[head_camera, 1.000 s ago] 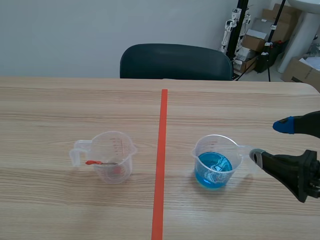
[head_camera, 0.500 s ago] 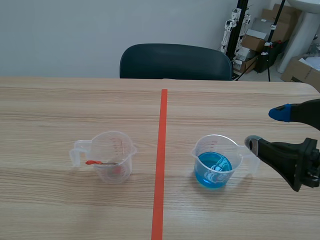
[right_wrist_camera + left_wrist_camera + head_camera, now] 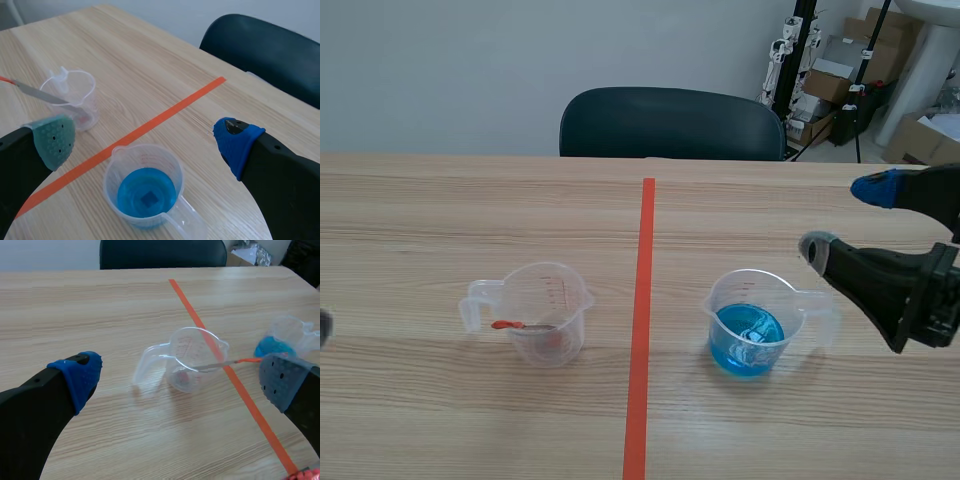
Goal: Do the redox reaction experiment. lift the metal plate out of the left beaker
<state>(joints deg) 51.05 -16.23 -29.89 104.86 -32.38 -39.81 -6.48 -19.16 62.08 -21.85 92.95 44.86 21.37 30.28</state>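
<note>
While plate sits ungripped, left gripper [image 3: 180, 382] spread wide, empty, at near left, aimed at left beaker [image 3: 548, 312]. Metal plate [image 3: 525, 326] leans inside; red-tipped end pokes over rim, likely pinch point. Right of tape line [image 3: 642, 300], right beaker [image 3: 750, 325] holds blue liquid. Right gripper [image 3: 845, 217] wide, empty, beside handle.

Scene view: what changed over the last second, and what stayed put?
The right gripper, open throughout, moved up the picture and slightly toward the middle, ending beyond the right beaker. A tip of the left gripper has just appeared at the left edge. The left beaker, the metal plate in it and the right beaker stayed put; nothing was gripped.
</note>
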